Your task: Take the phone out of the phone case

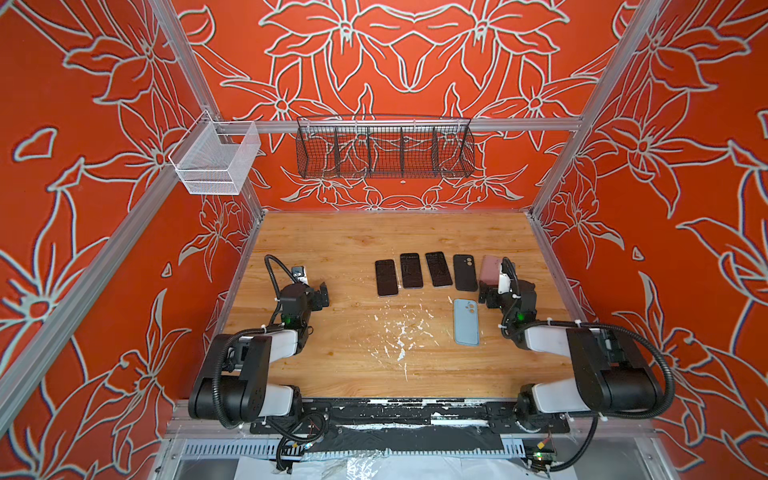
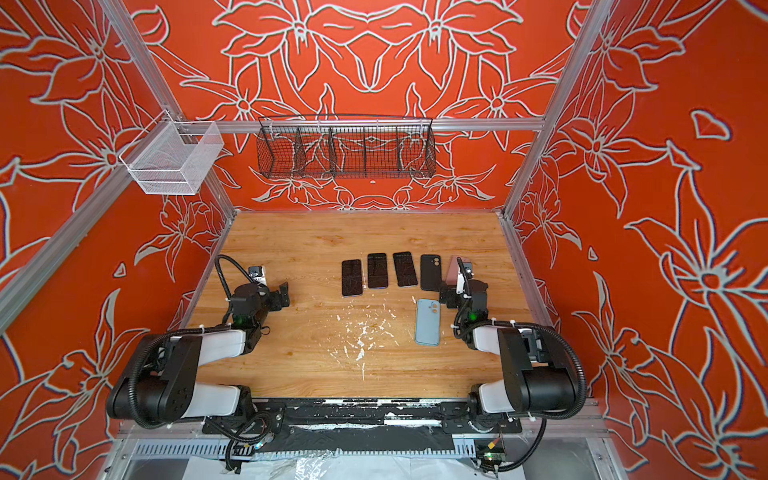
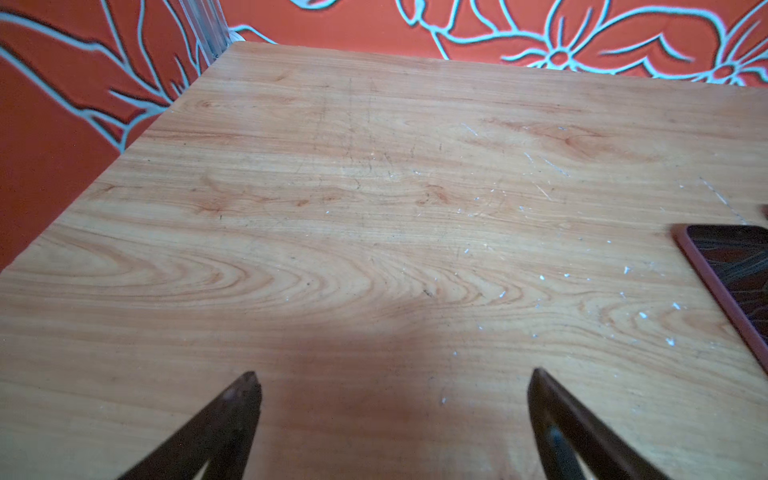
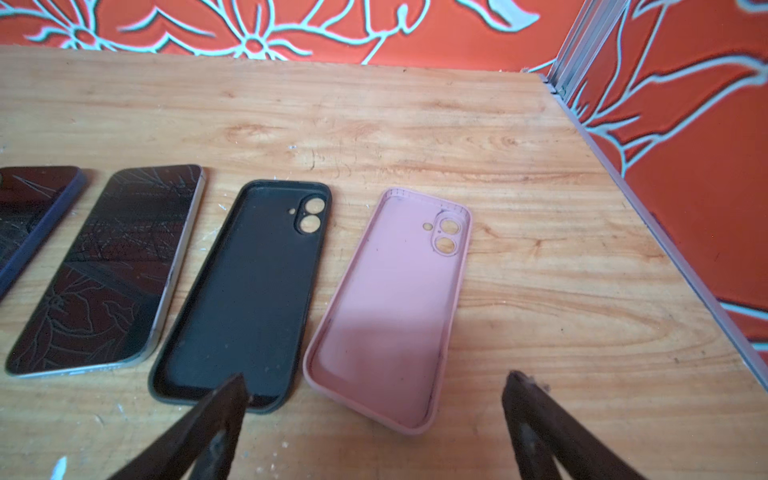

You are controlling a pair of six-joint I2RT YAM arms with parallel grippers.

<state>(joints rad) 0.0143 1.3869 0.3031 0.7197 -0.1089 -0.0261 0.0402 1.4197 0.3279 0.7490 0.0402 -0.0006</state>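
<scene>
Phone (image 3: 744,266) inside red case (image 3: 719,291)

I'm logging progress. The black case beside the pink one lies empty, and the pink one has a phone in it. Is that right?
Not quite. The pink case is empty too: the right wrist view shows its bare inside, with the table visible through the camera holes. The black case beside it lies empty, as you said.
</scene>
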